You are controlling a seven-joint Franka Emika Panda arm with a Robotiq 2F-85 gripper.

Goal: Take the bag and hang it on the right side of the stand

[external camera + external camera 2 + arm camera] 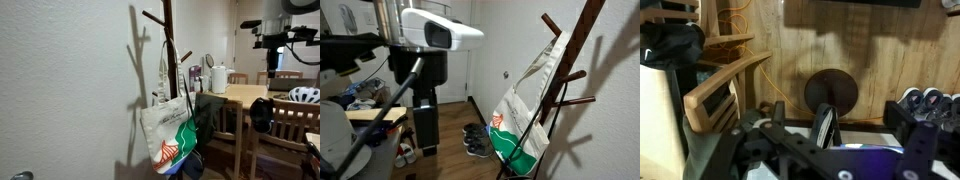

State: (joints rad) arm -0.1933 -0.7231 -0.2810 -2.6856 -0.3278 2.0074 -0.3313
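Note:
A white tote bag (170, 130) with a green and orange print hangs by its straps from a peg of the dark wooden coat stand (168, 30) against the wall. It shows in both exterior views, bag (525, 115) and stand (570, 60). My gripper (270, 40) is far from the bag, up above the floor. In the wrist view the gripper (865, 125) is open and empty, its fingers apart over the wooden floor. The stand's base shows in the wrist view.
A wooden table (245, 95) with chairs stands beside the stand, bearing a white paper towel roll and a helmet (305, 95). Shoes (475, 140) lie on the floor by the wall. A wooden chair (720, 85) and a black disc (830, 95) lie below the wrist.

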